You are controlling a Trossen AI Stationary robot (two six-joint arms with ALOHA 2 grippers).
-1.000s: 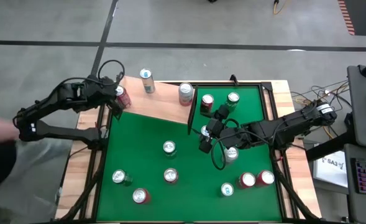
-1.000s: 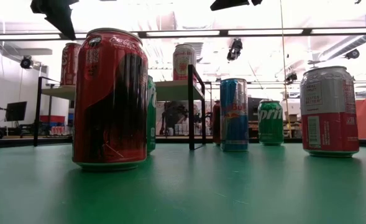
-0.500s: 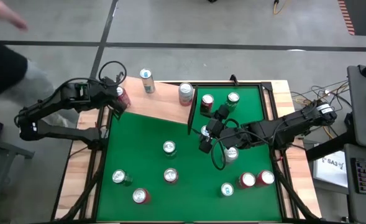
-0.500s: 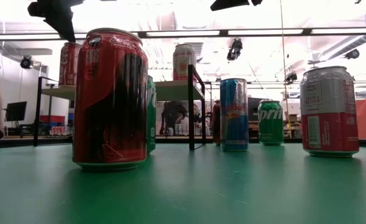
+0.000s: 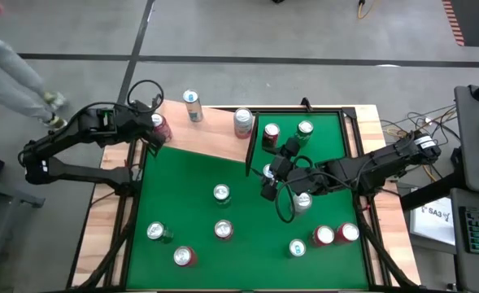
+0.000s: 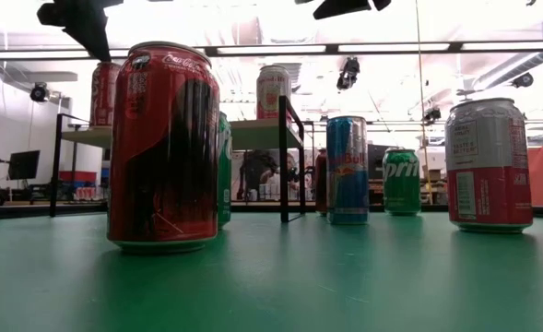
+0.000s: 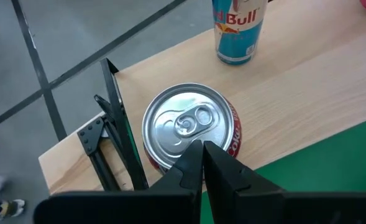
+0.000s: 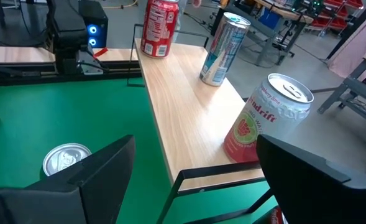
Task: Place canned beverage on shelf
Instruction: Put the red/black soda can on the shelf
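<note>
Red can [image 7: 189, 127] unmoved on shelf [image 5: 211, 134]; left hand [image 7: 201, 155] still above.

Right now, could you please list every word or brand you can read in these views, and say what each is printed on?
"Bull": blue can on the shelf.
"Red Bull": blue can on the table.
"Spri": green can.
"Coca-Cola": near red can.
"ndrift": pink-and-white can.
"SA3": white sign.
Other cans: unreadable.

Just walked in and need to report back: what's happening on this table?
A two-arm robot is stocking cans on the wooden shelf. The left gripper, shut, hangs over a red cola can standing on the shelf's end, not gripping it. The right gripper waits open over the green table, near a blue can. Three cans are shelved.
</note>
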